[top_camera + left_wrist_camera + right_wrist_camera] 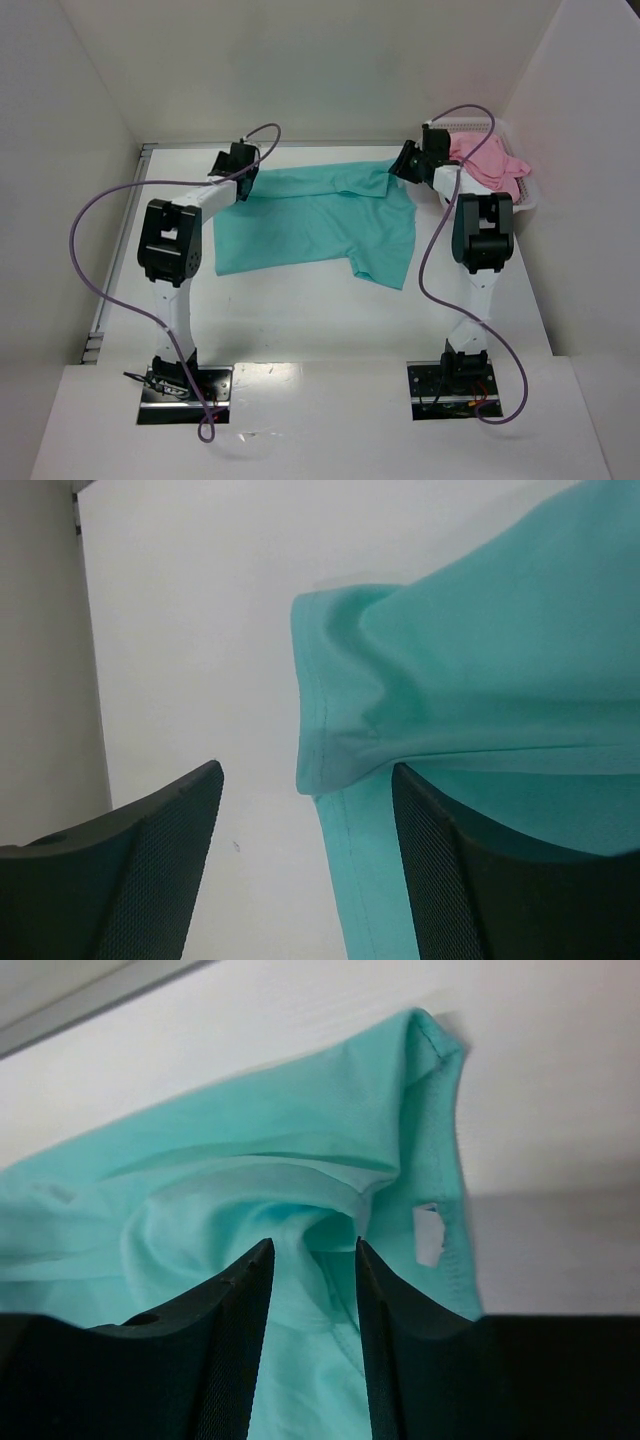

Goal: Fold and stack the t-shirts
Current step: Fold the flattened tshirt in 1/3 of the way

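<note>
A teal t-shirt [320, 220] lies spread on the white table, its far edge folded over and one sleeve pointing toward the near right. My left gripper [235, 165] is over the shirt's far left corner. It stands open, with the folded hem [340, 750] lying loose between the fingers, close to the right finger [450, 880]. Over the far right corner, my right gripper [405, 162] is open too, a narrower gap with bunched teal cloth [250, 1160] lying between its fingers [230, 1340]. A pink t-shirt [490, 160] sits in the basket.
A white plastic basket [530, 195] stands at the back right beside the right arm. White walls close in the table at the back and on both sides. The table's left edge [140, 200] runs near the left arm. Purple cables loop from both arms.
</note>
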Controlling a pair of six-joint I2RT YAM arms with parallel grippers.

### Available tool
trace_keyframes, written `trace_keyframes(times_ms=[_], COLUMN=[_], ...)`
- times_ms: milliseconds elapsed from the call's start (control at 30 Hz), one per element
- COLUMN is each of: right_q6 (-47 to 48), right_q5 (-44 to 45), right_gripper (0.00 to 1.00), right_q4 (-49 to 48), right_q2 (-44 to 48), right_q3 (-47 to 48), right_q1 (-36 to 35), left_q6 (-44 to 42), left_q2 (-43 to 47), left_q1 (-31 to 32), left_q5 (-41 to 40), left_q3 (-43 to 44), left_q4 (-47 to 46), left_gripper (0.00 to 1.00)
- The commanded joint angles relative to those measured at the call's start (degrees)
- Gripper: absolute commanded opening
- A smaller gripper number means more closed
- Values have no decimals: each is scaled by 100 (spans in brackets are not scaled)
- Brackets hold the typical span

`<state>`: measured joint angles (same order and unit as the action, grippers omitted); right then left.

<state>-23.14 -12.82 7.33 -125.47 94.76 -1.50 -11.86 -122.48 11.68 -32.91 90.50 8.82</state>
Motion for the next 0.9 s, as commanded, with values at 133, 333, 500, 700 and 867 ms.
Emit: trace_keyframes(times_ms=[133, 333, 500, 700, 867], right_q6=[20, 134, 187, 134, 81], right_q5=[-431, -380, -213, -326, -379], right_gripper=[45, 45, 45, 45, 47], right_q4=[-417, -224, -100, -188, -241], right_q2=[155, -30, -30, 23, 84], right_q3=[-116, -1, -54, -353, -476], right_q1=[35, 35, 35, 35, 35], left_q6=[710, 992, 1343, 1537, 1590], left_q2=[321, 320, 400, 84, 31], left_q1=[-105, -219, -395, -448, -448], left_q5=[197, 741, 1111, 1111, 1225], left_q3=[284, 303, 257, 644, 697], left_q4=[-170, -240, -346, -223, -170], left_gripper=[79, 83, 86, 98, 100])
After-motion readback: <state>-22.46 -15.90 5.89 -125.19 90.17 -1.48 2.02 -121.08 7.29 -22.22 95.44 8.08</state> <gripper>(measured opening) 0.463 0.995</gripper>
